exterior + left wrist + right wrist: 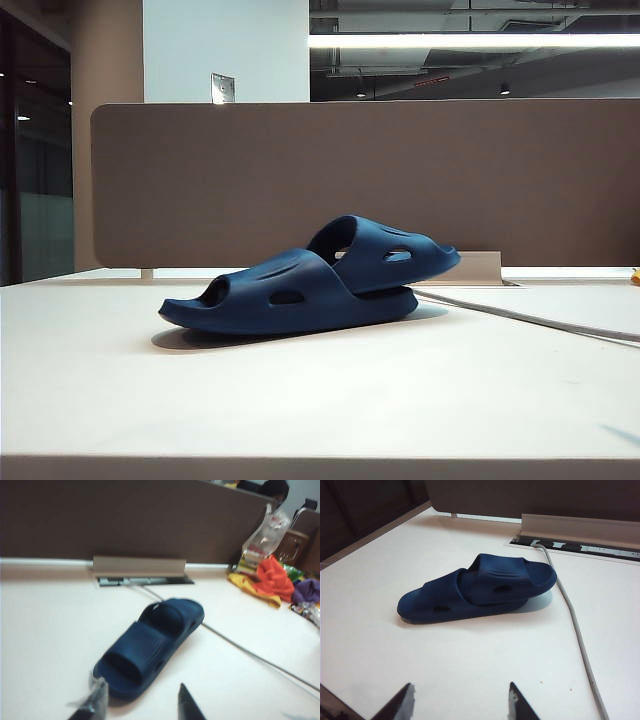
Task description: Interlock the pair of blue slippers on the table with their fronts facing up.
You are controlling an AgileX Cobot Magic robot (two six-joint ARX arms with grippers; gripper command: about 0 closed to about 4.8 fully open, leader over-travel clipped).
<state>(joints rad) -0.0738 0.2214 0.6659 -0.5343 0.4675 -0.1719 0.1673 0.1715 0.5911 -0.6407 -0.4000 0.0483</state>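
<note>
A: Where are the two grippers, and what are they doing?

B: The left gripper (137, 702) shows only its two dark fingertips in its wrist view, standing apart with nothing between them. The right gripper (460, 700) likewise has its two dark fingertips spread wide and empty. Neither appears in the exterior view.

A: And the slippers, relative to them?

B: The pair of dark navy foam slide slippers (305, 280) lies on the off-white matte table (300, 410), straps up, one nested into the other so the upper one's toe overhangs the lower. From the left gripper the pair (150, 647) lies close ahead at about twelve o'clock, nearest end just beyond the fingertips. From the right gripper the pair (477, 587) lies well ahead, at about twelve o'clock.

A: Anything else nearby?

B: A grey cable (577, 630) runs across the table at the pair's three o'clock in the exterior view. A brown-grey fabric divider panel (400, 170) stands behind.
</note>
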